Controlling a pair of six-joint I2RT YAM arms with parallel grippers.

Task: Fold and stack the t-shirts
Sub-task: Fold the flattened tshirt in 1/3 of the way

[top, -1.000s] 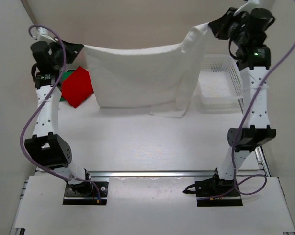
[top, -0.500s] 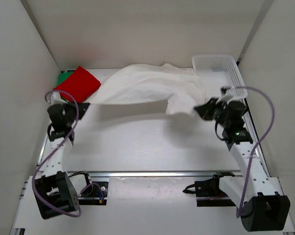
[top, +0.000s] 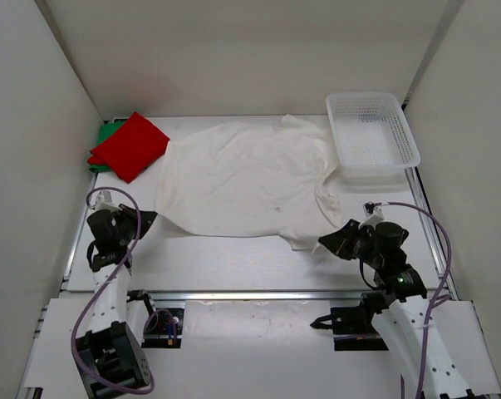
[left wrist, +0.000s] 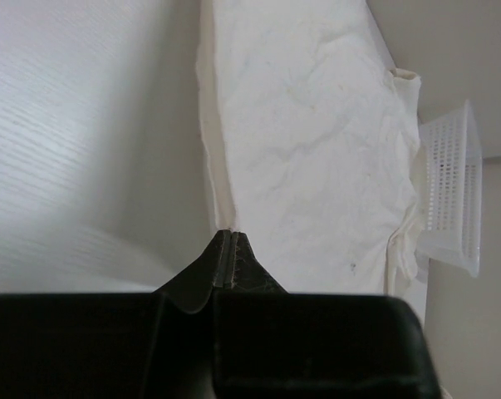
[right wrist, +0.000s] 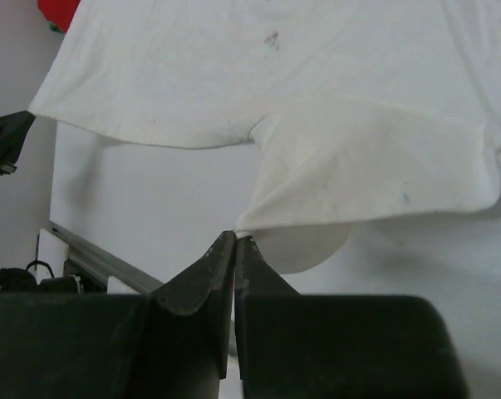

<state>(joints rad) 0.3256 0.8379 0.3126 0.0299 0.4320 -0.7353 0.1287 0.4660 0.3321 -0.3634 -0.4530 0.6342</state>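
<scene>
The white t-shirt [top: 242,176] lies spread flat on the table [top: 233,262], slightly wrinkled, one sleeve folded by the basket. My left gripper [top: 150,219] is shut on its near left corner; in the left wrist view the jaws [left wrist: 232,234] pinch the cloth's edge [left wrist: 308,141]. My right gripper [top: 322,243] is shut on the near right corner, and the right wrist view shows the white cloth [right wrist: 350,158] lifted slightly at the jaw tips [right wrist: 236,239]. The red t-shirt [top: 131,145] lies folded at the far left on top of the green one [top: 106,133].
A white mesh basket [top: 413,141] stands at the far right, touching the shirt's sleeve; it shows in the left wrist view as well [left wrist: 449,199]. White walls close in the table on three sides. An aluminium rail [top: 258,294] runs along the near edge.
Both arms have come down and back toward the near edge, drawing the white t-shirt from hanging in the air to lying flat on the table. Both grippers stay shut on it.
</scene>
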